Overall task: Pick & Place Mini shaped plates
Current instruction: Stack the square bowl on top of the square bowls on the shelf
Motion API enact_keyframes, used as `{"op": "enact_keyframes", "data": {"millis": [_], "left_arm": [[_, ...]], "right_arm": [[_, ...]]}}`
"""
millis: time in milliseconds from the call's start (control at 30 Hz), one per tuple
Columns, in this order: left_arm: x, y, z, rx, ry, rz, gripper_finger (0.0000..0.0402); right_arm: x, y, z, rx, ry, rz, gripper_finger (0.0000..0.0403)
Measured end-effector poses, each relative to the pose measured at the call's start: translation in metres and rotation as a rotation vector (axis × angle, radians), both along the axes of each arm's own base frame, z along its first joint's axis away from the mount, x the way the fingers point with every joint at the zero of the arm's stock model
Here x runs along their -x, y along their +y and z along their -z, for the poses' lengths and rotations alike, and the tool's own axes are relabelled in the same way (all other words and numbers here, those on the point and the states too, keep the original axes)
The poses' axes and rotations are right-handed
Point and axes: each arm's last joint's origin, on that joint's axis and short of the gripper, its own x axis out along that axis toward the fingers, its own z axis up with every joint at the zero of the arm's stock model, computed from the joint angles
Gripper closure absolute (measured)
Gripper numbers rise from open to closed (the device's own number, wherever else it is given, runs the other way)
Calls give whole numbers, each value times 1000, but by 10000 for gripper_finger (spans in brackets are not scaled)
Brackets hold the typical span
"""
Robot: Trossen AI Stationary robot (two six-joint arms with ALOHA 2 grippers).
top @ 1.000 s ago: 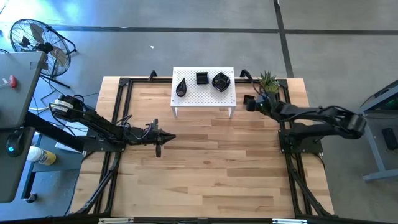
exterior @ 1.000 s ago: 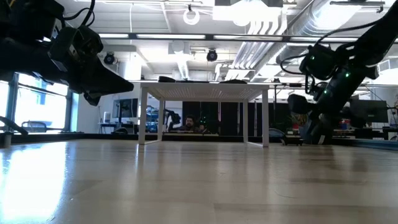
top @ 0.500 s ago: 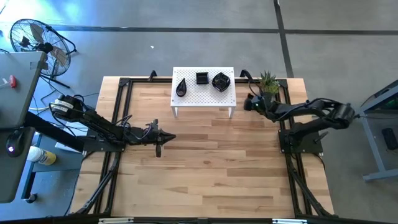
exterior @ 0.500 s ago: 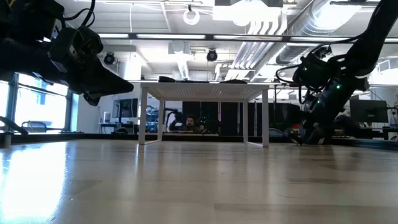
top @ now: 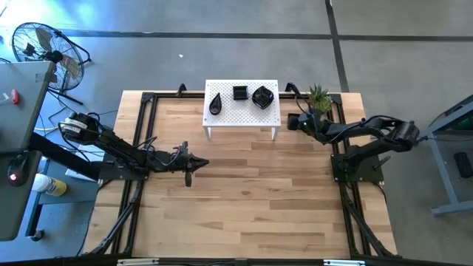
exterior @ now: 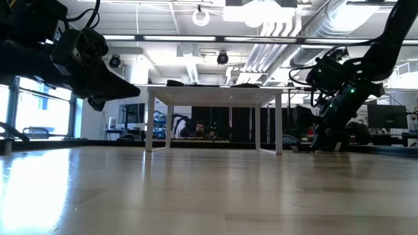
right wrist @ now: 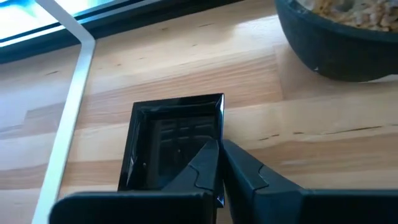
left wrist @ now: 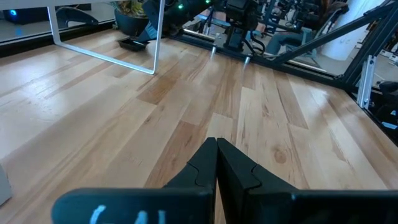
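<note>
Right tool (right wrist: 221, 149) newly clamped on square plate (right wrist: 171, 134) rim, left tool (left wrist: 216, 149) stays shut, empty

Robotics lab / open-plan industrial workspace, far as I can tell from here.

Bare concrete floor (top: 222, 18) w/ taped lines around my wooden bench (top: 244, 192); black frame rails bolted on it. Low cam: exposed ducts (exterior: 287, 29) + strip lights on open ceiling, monitors and desks at far side, a person (exterior: 199, 129) seated behind the white perforated stand (exterior: 215, 98). Pedestal fan (top: 44, 48) far left, grey desk (top: 22, 96) beside it.
</note>
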Motion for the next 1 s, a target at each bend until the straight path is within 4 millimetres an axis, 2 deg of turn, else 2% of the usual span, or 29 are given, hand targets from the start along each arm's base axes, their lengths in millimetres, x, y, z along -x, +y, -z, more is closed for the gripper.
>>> {"op": "enact_keyframes", "data": {"millis": [300,433,700,1000], "left_arm": [[0,0,0,0,0,2,401],[0,0,0,0,0,2,401],[0,0,0,0,0,2,401],[0,0,0,0,0,1,401]], "right_arm": [[-2,1,-1,-3,-6,-33,398],[-4,4,-8,27,-28,-46,400],[-3,10,-39,136,-159,-67,402],[10,24,-70,225,-245,-67,402]]}}
